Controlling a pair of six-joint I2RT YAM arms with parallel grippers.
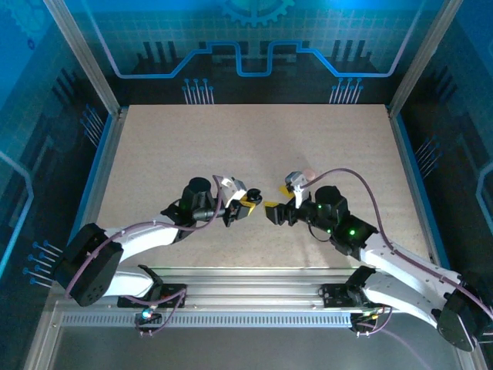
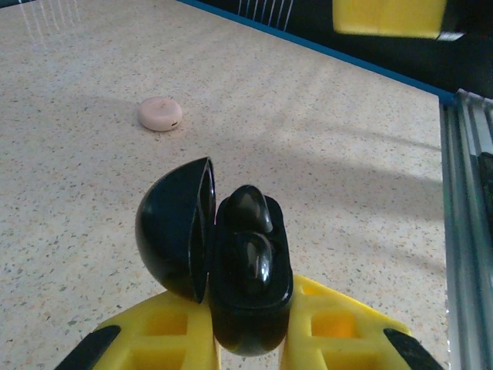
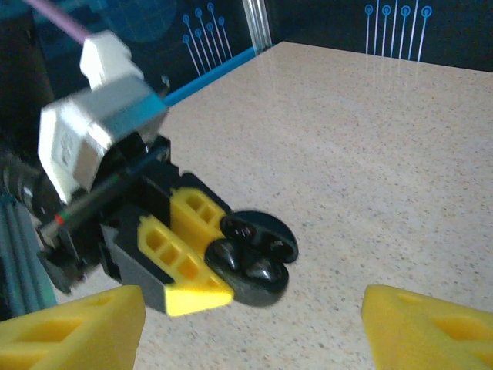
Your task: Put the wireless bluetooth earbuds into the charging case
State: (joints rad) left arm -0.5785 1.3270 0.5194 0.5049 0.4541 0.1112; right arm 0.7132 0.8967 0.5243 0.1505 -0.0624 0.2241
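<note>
My left gripper [image 2: 250, 343] is shut on the charging case [image 2: 250, 301], a small round black case held above the table with its lid [image 2: 176, 231] hinged open to the left. Two glossy black earbuds [image 2: 248, 208] [image 2: 252, 258] sit in the case's wells. In the right wrist view the same case [image 3: 258, 287] shows with both earbuds [image 3: 229, 253] [image 3: 266, 270] in it, clamped by the left gripper's yellow fingers [image 3: 173, 247]. My right gripper [image 3: 254, 339] stands open, facing the case from a short distance, with nothing between its jaws. From above, the two grippers [image 1: 245, 204] [image 1: 271, 213] nearly meet at mid-table.
A small round pink puck [image 2: 160, 114] lies on the speckled table, just behind the right wrist [image 1: 307, 174]. Blue rails edge the table [image 1: 154, 154] on both sides, and an aluminium frame [image 1: 254, 289] runs along the near edge.
</note>
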